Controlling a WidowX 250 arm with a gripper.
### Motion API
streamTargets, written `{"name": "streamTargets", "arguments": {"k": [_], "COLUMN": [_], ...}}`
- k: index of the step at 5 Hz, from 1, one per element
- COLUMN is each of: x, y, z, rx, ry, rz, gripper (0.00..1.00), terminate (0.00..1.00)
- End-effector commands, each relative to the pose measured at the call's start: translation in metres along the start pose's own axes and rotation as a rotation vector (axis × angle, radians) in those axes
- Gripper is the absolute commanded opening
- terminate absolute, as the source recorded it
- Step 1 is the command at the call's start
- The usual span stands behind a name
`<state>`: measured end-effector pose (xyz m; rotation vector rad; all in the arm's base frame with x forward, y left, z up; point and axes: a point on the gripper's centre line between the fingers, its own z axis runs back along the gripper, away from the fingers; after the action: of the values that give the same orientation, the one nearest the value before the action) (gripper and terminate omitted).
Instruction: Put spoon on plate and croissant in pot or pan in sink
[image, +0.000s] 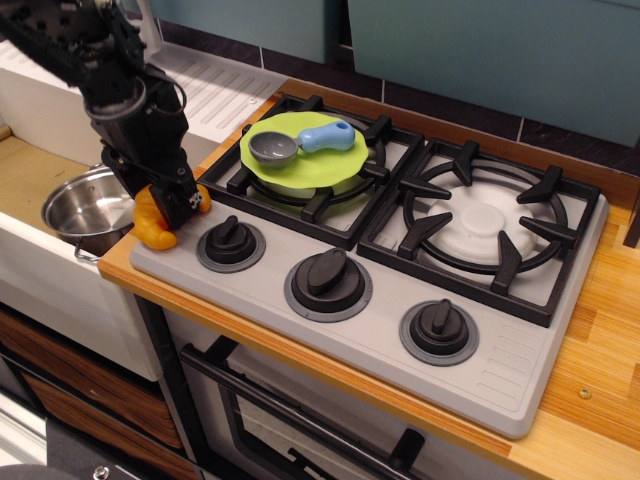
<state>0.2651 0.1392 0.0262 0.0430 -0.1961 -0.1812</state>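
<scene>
A wooden counter (600, 330) carries a grey toy stove (400, 300) with two black grated burners and three round knobs, and a dark tiled wall runs behind it. On the left burner (300, 185) sits the plate (300, 165), lime green with a faceted rim, and the spoon (300, 142) lies across it, grey bowl to the left and stubby light-blue handle to the right. Left of the stove is the sink (30, 180), tan inside with white walls and a ribbed white drainboard behind; the shiny steel pot (85, 208) stands in it (its far side is hidden by the arm). The black gripper (172, 205) is down over the croissant (152, 225), a ridged orange-yellow piece at the stove's front-left corner. Its fingers overlap the croissant's upper part, but whether they pinch it I cannot tell.
</scene>
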Motion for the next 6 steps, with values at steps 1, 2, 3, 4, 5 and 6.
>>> {"name": "streamTargets", "arguments": {"k": [1,2,3,4,5,6], "x": [0.012,0.022,0.018,0.011,0.004,-0.001], "y": [0.033,0.063,0.086,0.102,0.114,0.118], "z": [0.057,0.064,0.06,0.045,0.027,0.009], "rx": [0.062,0.079,0.107,0.096,0.078,0.058], "ry": [0.012,0.008,-0.015,-0.043,-0.073,-0.1], "rz": [-0.078,-0.148,-0.168,-0.188,-0.191,-0.187], "gripper": [0.0,0.0,0.0,0.0,0.0,0.0], "terminate": [0.0,0.0,0.0,0.0,0.0,0.0]}}
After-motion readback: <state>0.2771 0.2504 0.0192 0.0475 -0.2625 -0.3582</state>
